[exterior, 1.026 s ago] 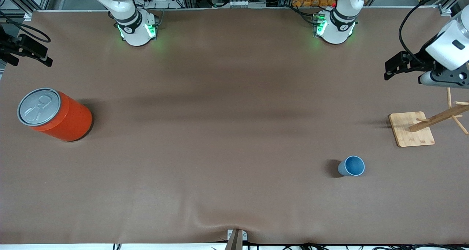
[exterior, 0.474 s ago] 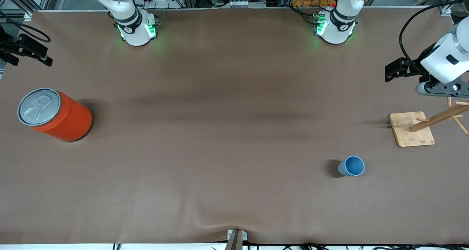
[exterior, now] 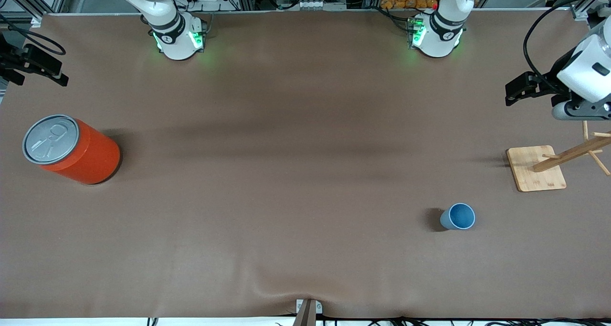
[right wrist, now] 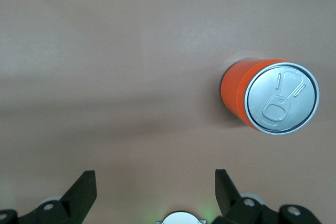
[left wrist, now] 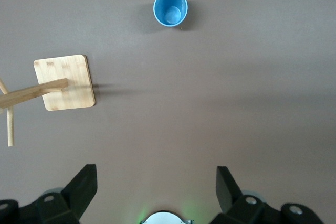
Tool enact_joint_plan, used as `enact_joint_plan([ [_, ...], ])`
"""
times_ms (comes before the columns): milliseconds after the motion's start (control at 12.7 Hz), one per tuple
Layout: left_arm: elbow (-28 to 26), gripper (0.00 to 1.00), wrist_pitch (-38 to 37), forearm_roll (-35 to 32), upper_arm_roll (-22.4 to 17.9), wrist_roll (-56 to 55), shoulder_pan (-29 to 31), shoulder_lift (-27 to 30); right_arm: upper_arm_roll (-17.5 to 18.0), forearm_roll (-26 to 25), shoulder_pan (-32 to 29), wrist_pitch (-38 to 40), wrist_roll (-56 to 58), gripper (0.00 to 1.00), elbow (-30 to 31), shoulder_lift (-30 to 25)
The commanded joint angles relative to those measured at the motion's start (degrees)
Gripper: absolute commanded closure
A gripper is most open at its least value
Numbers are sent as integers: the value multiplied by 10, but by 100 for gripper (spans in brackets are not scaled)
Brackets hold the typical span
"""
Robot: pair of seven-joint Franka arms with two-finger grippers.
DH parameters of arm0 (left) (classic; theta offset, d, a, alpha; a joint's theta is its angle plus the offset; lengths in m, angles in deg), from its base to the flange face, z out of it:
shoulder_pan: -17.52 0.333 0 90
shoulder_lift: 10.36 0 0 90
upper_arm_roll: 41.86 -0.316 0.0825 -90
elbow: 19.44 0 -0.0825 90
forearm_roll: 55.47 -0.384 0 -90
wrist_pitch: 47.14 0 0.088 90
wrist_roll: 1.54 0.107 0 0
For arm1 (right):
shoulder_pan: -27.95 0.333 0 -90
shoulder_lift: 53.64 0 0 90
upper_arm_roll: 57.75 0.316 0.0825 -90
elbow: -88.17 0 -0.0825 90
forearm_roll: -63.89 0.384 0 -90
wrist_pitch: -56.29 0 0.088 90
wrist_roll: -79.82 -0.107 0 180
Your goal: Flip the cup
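Note:
The small light-blue cup (exterior: 458, 216) stands upright with its mouth up, on the brown table toward the left arm's end, nearer the front camera than the wooden stand. It also shows in the left wrist view (left wrist: 170, 8). My left gripper (left wrist: 156, 182) is open and empty, held high. Its hand (exterior: 580, 78) is up in the air near the stand, well apart from the cup. My right gripper (right wrist: 156, 182) is open and empty, held high near the orange can at the right arm's end of the table.
A big orange can (exterior: 71, 149) with a grey pull-tab lid stands upright at the right arm's end, and shows in the right wrist view (right wrist: 268, 103). A wooden peg stand on a square base (exterior: 535, 168) stands at the left arm's end, also in the left wrist view (left wrist: 64, 82).
The left arm's hand has drifted a little toward the table's edge at its own end. The cup, the can and the right arm have not moved.

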Motion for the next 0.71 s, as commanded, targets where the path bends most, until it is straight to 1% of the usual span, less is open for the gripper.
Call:
enact_joint_plan([
  [0, 0, 0, 7, -2, 6, -10, 3, 14, 0, 6, -4, 9, 6, 0, -9, 3],
  [632, -1, 0, 9, 6, 6, -11, 7, 16, 0, 7, -5, 9, 7, 0, -9, 2],
])
